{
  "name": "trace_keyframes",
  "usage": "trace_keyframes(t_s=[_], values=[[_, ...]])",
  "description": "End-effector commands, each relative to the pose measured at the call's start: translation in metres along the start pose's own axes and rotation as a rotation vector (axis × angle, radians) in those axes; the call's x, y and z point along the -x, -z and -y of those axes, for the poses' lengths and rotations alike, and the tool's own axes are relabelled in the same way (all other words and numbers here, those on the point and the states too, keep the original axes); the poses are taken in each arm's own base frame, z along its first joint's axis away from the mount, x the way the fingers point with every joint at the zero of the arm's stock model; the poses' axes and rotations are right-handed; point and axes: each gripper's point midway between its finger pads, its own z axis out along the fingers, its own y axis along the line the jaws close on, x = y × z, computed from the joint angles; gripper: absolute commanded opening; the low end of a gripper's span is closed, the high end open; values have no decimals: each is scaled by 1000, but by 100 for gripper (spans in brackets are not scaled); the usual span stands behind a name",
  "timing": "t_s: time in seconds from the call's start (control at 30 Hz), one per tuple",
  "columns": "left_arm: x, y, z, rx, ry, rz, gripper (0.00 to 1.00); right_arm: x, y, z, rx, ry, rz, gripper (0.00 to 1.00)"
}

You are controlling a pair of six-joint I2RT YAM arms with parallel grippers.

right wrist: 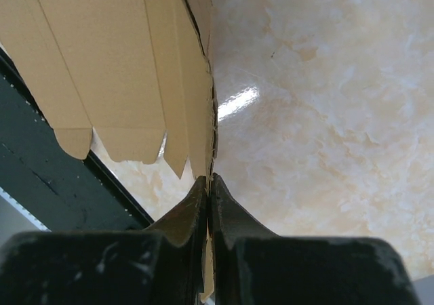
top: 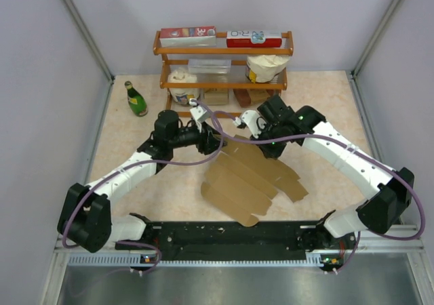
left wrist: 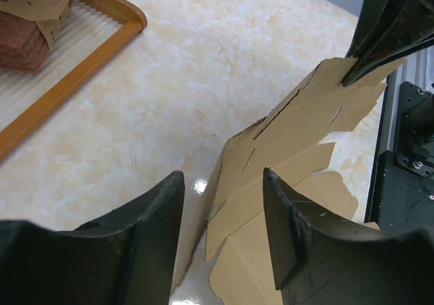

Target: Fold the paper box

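Marbled beige tabletop [top: 169,190], white booth walls. Your right claw [right wrist: 209,186] was clenched on the raised edge of the paper box [top: 254,179]. Your left claw [left wrist: 222,177] gaped, with that edge between its fingers. First fold in hand, I judged; the left needed to close next.

The paper box [top: 251,179] is matt brown cardboard, the worktop [left wrist: 203,68] glossy marbled beige, the rack [top: 224,49] at the far edge satin wood, the fingers [left wrist: 298,244] of the left gripper [left wrist: 222,176] scuffed black plastic.
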Motion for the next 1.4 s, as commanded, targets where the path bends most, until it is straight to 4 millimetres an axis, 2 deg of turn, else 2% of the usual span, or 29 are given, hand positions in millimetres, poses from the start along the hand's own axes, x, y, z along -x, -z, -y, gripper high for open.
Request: trace_keyframes(t_s=[0.0, 0.1, 0.13, 0.17, 0.23, 0.3, 0.47, 0.67, 0.93, 1.03, 1.2, 1.37], values=[[12, -4, 0, -21, -18, 31, 51, 18, 1, 2, -23, 26, 61, 0], [12, -4, 0, -17, -17, 21, 40, 20, -1, 4, -27, 20, 69, 1], [12, -3, -1, -12, -20, 22, 33, 22, -1, 4, -29, 19, 77, 2], [12, -3, -2, -6, -20, 22, 23, 23, 0, 4, -31, 15, 86, 3], [10, -2, -4, 8, -15, 20, 11, 26, -1, 4, -30, 14, 97, 4], [7, -2, -5, 14, -11, 13, 8, 26, -2, 4, -32, 13, 105, 6], [2, 0, -5, 32, 13, -6, 0, 25, -8, 6, -41, 8, 103, 22], [-8, 7, -5, 61, 42, -23, 0, 33, -1, 12, -80, -21, 150, 37], [-24, 9, -7, 90, 95, -59, 0, 42, 27, 31, -184, -95, 263, 56], [-34, 7, -10, 97, 132, -86, 0, 42, 42, 41, -250, -141, 304, 74], [-48, 4, -16, 120, 183, -132, 0, 41, 61, 47, -303, -201, 373, 85], [-57, 4, -17, 129, 206, -157, 0, 41, 71, 44, -305, -234, 444, 90]])
